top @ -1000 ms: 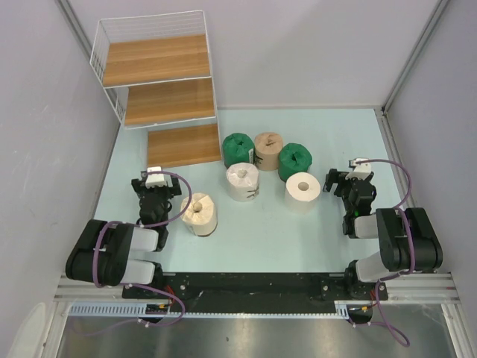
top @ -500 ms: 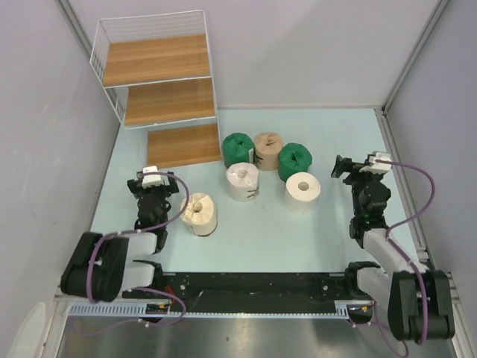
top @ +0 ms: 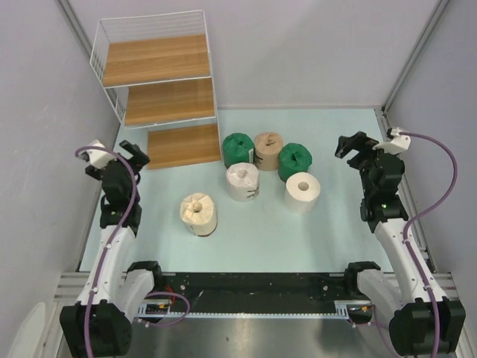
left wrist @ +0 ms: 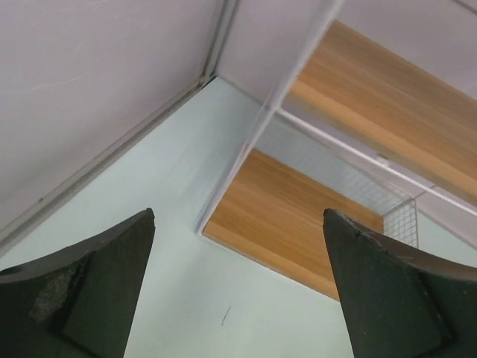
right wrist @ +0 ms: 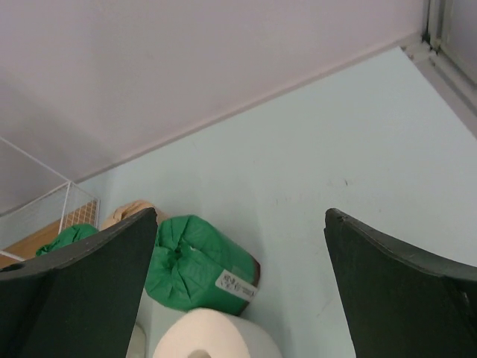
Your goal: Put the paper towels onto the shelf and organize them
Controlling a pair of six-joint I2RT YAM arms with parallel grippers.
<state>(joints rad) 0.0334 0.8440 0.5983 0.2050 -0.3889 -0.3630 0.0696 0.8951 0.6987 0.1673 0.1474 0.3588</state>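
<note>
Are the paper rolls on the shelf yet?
No, nothing is done. All six paper towels stand on the table; the shelf boards are bare. Left gripper and right gripper are open and empty. Every roll is left to move.

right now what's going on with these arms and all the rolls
Two robot arms are set to shelve paper rolls, but nothing is held. The left gripper is open near the shelf; the right gripper is open beside the rolls. Five stand clustered on the table, one cream roll apart near the left arm. The shelf's boards are bare.
</note>
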